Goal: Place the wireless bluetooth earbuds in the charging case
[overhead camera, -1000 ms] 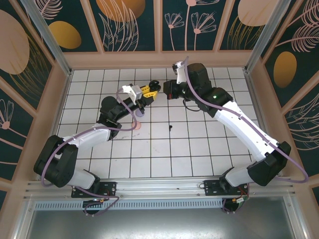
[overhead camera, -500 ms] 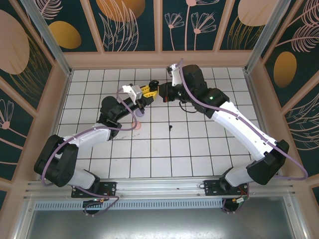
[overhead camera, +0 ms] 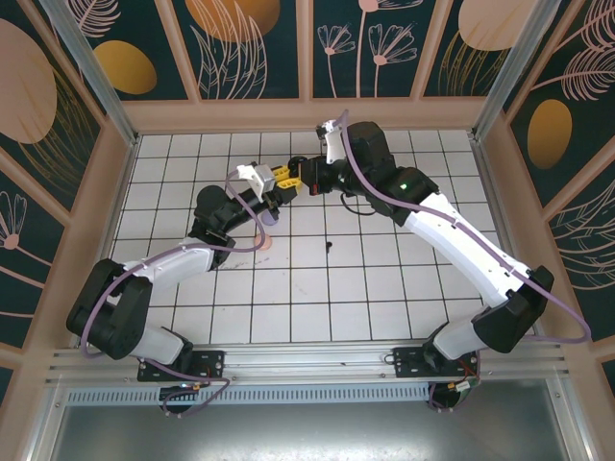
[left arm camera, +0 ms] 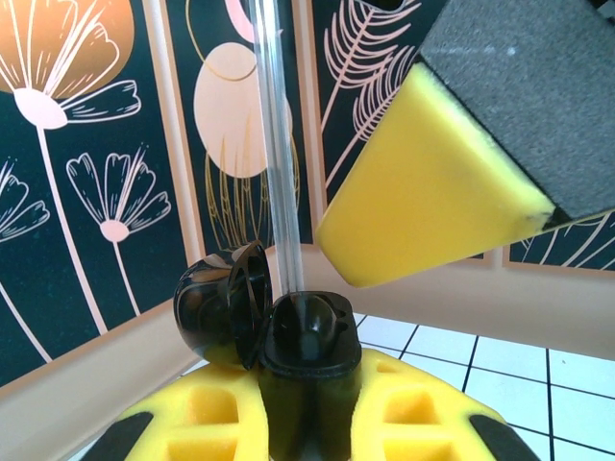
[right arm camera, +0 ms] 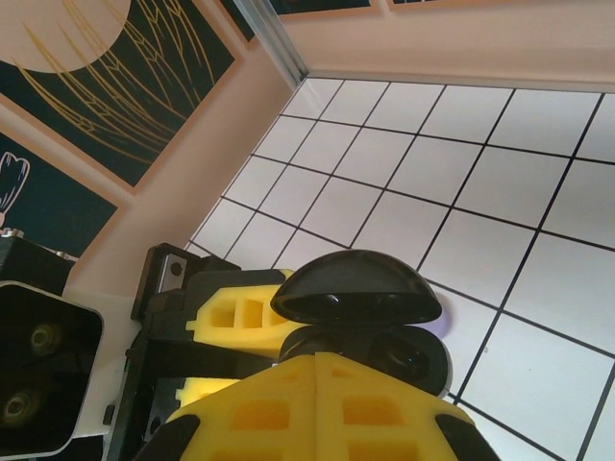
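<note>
Left gripper [overhead camera: 290, 179] clamps the black charging case [left arm camera: 307, 351] low on its body, lid [left arm camera: 219, 305] flipped back. Right gripper [right arm camera: 317, 384], fingers [right arm camera: 259, 413] pressed together, sits just above the case; pinched earbud, we can't tell. We judge earbuds tiny, light, slick: pinch by stem. Dark speck [overhead camera: 330, 245] on tiles [overhead camera: 384, 288], nearer the arm bases than both grippers, maybe one.

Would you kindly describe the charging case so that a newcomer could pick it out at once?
On the white tiled floor, follow the left arm to its yellow pincer near the far wall. Clamped there is the case: small, black and rounded, its domed lid hinged open. Unlike the pink piece lying loose on the tiles, it is black and gripped.
</note>
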Available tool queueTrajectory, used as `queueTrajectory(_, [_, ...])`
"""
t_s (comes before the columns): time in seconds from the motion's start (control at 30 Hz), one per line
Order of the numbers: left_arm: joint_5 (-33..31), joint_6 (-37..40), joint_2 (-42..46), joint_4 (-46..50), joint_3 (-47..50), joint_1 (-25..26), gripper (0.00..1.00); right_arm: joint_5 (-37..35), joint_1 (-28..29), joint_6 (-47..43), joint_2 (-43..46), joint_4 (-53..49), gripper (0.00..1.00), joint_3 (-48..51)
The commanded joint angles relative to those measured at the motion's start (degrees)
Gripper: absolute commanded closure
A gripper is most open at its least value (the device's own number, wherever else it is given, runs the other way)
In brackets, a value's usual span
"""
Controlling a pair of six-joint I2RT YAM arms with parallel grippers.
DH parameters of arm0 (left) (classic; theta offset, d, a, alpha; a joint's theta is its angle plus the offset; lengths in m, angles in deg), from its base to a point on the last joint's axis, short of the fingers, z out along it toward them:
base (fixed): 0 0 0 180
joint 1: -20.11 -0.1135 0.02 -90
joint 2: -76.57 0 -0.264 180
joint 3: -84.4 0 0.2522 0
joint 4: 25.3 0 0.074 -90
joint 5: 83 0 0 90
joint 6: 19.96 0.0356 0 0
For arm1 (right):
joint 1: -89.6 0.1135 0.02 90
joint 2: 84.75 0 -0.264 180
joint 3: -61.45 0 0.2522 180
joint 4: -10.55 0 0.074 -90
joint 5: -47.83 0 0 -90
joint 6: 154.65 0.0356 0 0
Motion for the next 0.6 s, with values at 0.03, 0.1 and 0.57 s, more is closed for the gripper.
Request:
queueTrajectory(0.03, [1.24,-0.68,-0.28,-1.78,-1.07,0.08,1.00,1.25,0.51,0.20,-1.57,0.73,1.00,-2.68])
queueTrajectory(0.1, [1.22,-0.78,-0.28,-1.71,-1.08,0.10,1.00,1.42,0.49,0.12,-2.16,0.73,1.00,-3.18])
queueTrajectory(0.57, [-1.68,-1.35,0.29,-5.30,1.88,0.12,1.00,-5.50,0.01,3.46,11.62,-1.03,0.99,2.39])
